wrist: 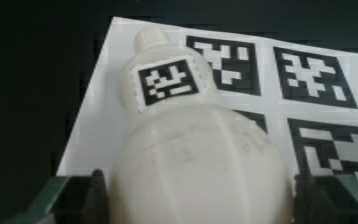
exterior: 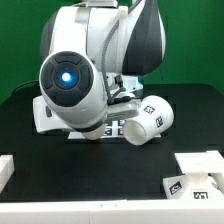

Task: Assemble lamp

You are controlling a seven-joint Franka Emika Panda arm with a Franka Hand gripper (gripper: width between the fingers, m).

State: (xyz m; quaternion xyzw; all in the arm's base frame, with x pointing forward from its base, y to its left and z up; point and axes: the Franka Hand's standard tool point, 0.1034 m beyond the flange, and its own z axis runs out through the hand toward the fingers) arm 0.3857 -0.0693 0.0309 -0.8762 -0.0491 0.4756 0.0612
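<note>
Early stage; white round plastic bulb [wrist: 185, 140] between closing gripper [wrist: 197, 200] fingers, at the marker board [wrist: 309, 80]; white truncated-cone shade [exterior: 150, 118] on its side; low square white base [exterior: 197, 172] well apart; nothing joined yet.

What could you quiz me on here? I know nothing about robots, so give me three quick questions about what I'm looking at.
1. True or false: the shade stands upright.
2. Which thing is the hand closing around? A) the shade B) the bulb C) a screwdriver
3. Fill in the blank: the low square base sits near the exterior view's ____ edge.

Key
1. False: it lies tipped on its side.
2. B: the wrist view shows the bulb between the closing fingers.
3. right
</note>
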